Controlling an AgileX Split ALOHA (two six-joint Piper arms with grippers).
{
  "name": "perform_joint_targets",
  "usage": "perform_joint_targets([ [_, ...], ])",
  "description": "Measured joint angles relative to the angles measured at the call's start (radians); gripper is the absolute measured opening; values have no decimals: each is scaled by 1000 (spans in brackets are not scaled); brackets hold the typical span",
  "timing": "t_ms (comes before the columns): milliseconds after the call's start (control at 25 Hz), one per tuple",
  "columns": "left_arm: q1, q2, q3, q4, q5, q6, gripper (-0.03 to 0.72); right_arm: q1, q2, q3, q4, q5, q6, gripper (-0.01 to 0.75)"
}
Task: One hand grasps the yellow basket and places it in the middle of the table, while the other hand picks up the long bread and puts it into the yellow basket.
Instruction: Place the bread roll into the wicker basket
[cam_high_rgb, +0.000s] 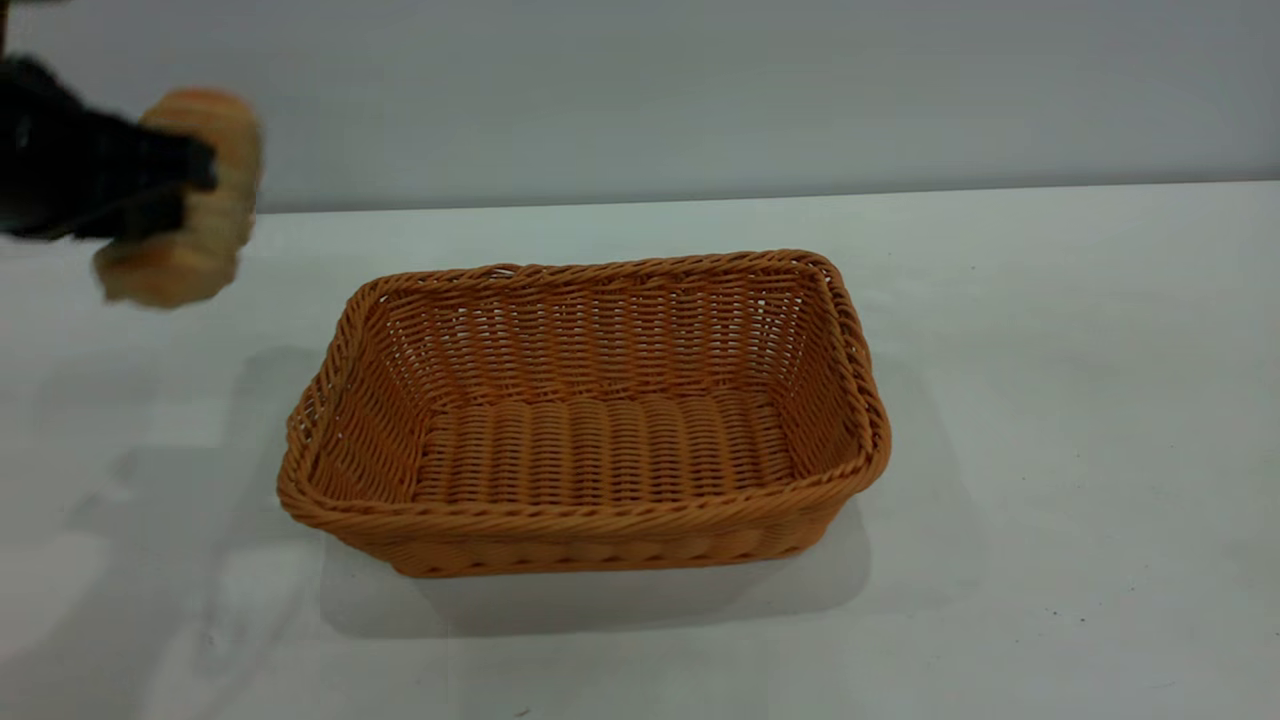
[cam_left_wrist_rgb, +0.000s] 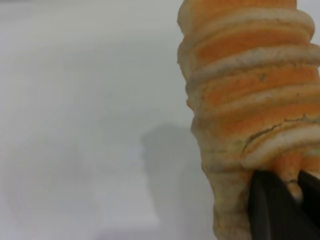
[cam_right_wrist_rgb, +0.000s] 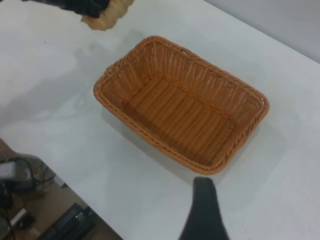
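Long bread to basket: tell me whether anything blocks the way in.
Nothing visible does. The left gripper holds the long bread in the air, left of and behind the yellow basket, whose inside is empty and open on top. The right gripper stays outside the basket.

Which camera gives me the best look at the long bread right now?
The left wrist view: the long bread takes up its right side, ridges clear, pinched by the left tool. The exterior view shows it blurred at the left edge; the right wrist view catches only one end.
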Motion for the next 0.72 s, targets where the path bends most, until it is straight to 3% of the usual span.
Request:
perform_joint_targets([
  [360, -267, 73, 4, 2, -133, 0, 83, 0, 0, 0, 0, 41, 0, 587],
  [520, -328, 170, 4, 47, -234, 0, 83, 0, -12, 0, 0, 51, 0, 587],
  [720, -353, 276, 4, 109, -309, -33, 85, 0, -51, 0, 0, 51, 0, 587],
])
